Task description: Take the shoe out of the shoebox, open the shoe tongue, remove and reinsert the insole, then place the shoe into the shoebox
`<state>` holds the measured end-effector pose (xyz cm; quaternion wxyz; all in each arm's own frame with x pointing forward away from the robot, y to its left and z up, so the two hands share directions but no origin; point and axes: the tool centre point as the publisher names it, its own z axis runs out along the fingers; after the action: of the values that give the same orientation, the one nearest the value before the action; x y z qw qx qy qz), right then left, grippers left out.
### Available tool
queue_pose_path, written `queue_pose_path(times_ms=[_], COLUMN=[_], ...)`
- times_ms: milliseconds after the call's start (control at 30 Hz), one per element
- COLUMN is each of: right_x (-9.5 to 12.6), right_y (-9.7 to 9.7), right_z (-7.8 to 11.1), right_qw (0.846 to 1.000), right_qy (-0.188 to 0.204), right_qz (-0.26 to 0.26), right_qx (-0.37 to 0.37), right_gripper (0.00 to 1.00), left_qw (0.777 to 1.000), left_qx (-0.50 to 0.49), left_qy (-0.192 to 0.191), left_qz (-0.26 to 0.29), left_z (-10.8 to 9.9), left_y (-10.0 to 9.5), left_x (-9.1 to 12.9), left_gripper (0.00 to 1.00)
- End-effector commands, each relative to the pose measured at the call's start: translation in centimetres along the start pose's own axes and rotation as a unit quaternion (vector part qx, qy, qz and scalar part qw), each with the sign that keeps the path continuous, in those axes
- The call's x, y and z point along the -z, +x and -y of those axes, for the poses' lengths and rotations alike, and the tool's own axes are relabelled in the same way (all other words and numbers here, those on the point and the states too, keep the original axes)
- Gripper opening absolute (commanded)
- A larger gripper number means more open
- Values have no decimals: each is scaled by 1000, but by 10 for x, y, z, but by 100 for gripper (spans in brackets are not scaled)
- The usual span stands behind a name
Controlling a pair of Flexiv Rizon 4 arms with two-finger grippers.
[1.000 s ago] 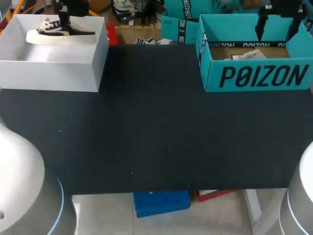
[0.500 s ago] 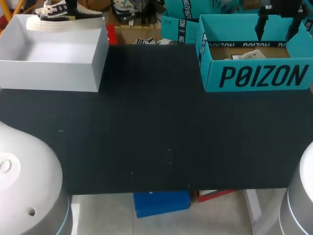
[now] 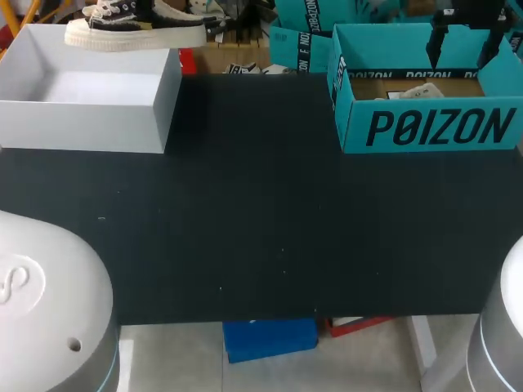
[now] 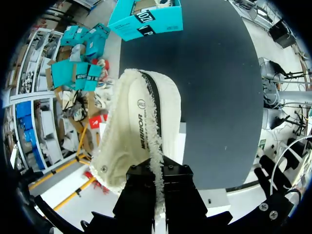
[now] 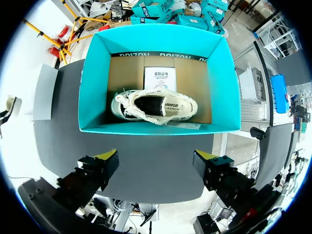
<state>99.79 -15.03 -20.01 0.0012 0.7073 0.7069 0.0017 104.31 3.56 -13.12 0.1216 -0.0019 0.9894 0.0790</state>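
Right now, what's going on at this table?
The left gripper is shut on a shoe and holds it in the air above the far edge of the white box, so the shoe is out of its box. The right gripper hangs open above the teal box, where a second shoe sits on the cardboard floor, untouched. Nothing shows the tongue or insole steps started yet.

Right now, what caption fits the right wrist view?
Open right gripper hovers over the teal shoebox with one shoe inside.
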Motion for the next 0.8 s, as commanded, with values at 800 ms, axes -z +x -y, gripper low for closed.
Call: queue_pose_path(times_ms=[800], right_x=[0], right_y=[0], right_z=[-1], right_qw=[1000], right_qy=[1], right_qz=[0], right_qx=[0], right_gripper=[100], left_qw=[999], left_qx=[-12], left_qy=[13], left_qz=[49], left_z=[158], left_y=[165], left_x=[-31], left_gripper=[0])
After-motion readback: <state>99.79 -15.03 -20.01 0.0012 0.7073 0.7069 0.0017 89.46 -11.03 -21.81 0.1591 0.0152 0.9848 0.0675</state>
